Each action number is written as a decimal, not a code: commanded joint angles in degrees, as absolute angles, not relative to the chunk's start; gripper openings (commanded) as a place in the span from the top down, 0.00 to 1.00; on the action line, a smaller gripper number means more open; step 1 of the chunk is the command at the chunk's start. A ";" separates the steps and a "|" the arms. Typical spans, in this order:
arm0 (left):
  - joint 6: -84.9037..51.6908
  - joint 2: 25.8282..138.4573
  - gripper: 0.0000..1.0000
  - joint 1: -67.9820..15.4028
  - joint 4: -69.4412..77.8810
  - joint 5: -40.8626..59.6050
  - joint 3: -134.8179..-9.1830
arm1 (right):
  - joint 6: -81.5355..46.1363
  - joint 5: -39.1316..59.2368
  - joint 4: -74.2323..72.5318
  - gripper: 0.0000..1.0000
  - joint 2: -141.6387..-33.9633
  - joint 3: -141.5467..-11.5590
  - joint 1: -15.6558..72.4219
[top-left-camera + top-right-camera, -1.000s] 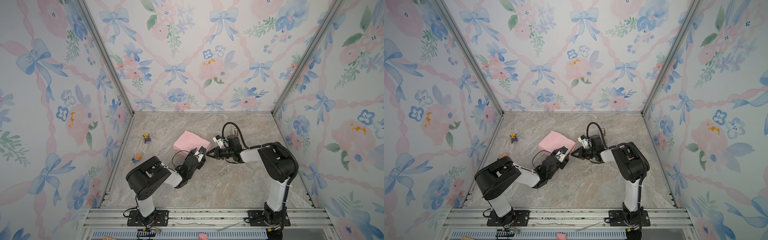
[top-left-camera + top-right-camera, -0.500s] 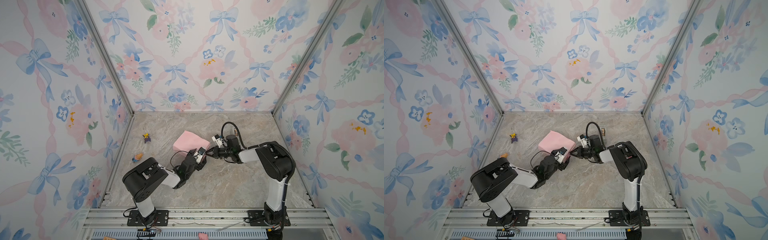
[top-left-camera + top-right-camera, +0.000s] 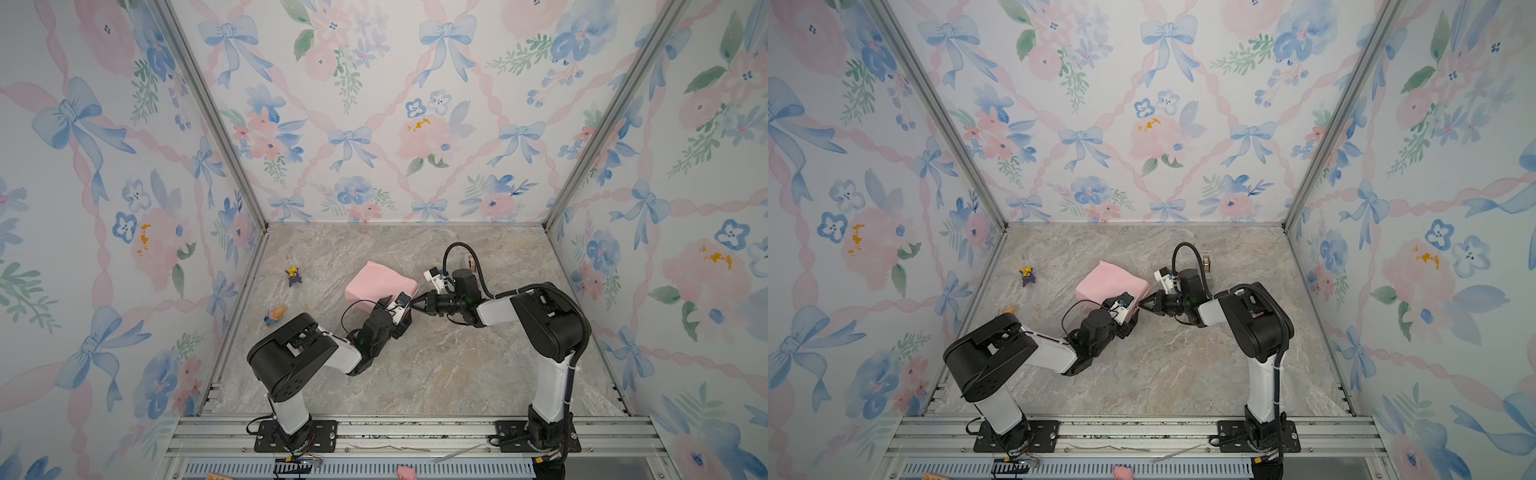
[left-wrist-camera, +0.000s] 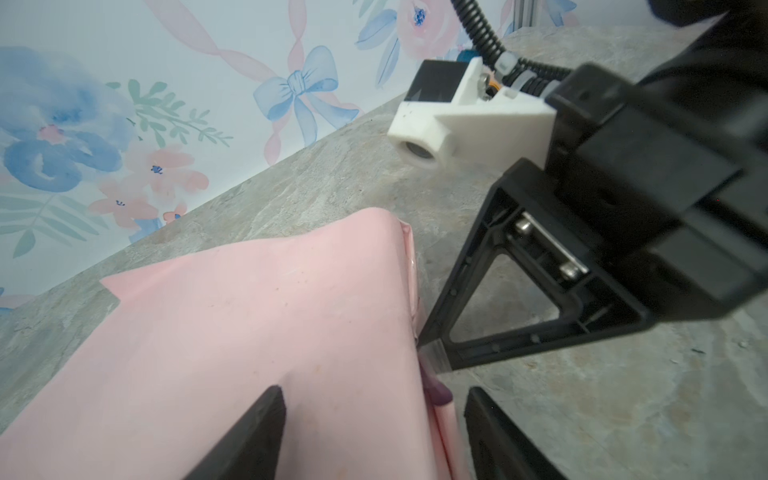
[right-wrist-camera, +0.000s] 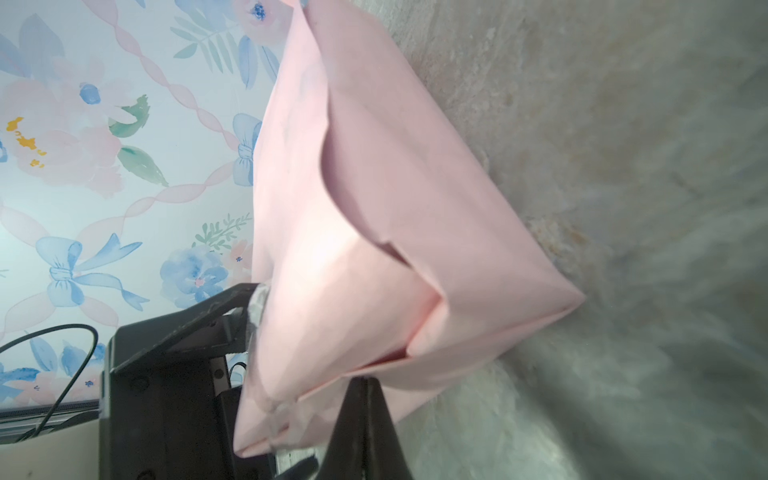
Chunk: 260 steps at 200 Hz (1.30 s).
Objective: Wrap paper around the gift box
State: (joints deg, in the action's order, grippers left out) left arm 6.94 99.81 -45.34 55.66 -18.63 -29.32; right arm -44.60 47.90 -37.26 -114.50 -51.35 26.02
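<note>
The left gripper (image 4: pixel 374 392) stands open over the near right corner of a pink parcel. In the left wrist view one finger (image 4: pixel 257 436) lies across the top face and the other (image 4: pixel 498 440) sits just outside the parcel's side, above the bare worktop (image 3: pixel 436 374). That side edge runs between the two. The right gripper (image 3: pixel 417 300) reaches in from the right with its jaws closed to a point. Its tip touches the folded side of the parcel, just beyond the left gripper's outer finger. Whether it pinches any of the sheet cannot be told.

The paper (image 3: pixel 378 284) shows its pale pink face and is folded into a squarish packet with creased flaps along the right side. A small dark purple patch (image 4: pixel 438 392) peeks out at that side edge. The gift box is hidden under the wrapping. The parcel lies flat near the middle of the worktop, a little left of centre and closer to the back edge than to the front.

Two small toy figures sit well apart from it toward the left edge, one purple and yellow (image 3: pixel 294 276), one orange and blue (image 3: pixel 275 314). A roll of tape (image 3: pixel 470 262) stands behind the right arm.
</note>
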 commanded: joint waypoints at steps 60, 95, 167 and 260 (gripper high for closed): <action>5.98 104.06 0.47 -44.94 41.84 -23.34 -26.41 | -45.72 47.64 -41.72 0.93 -113.66 -49.23 25.79; 5.69 103.98 0.50 -44.91 41.86 -23.47 -26.36 | -45.43 48.06 -41.84 0.77 -110.70 -46.41 24.30; 5.54 103.62 0.50 -44.90 41.98 -23.34 -26.07 | -50.41 50.94 -46.83 0.63 -109.78 -46.81 25.55; 5.40 103.54 0.50 -44.91 41.92 -23.44 -26.13 | -58.23 52.03 -55.56 0.62 -114.59 -47.89 27.14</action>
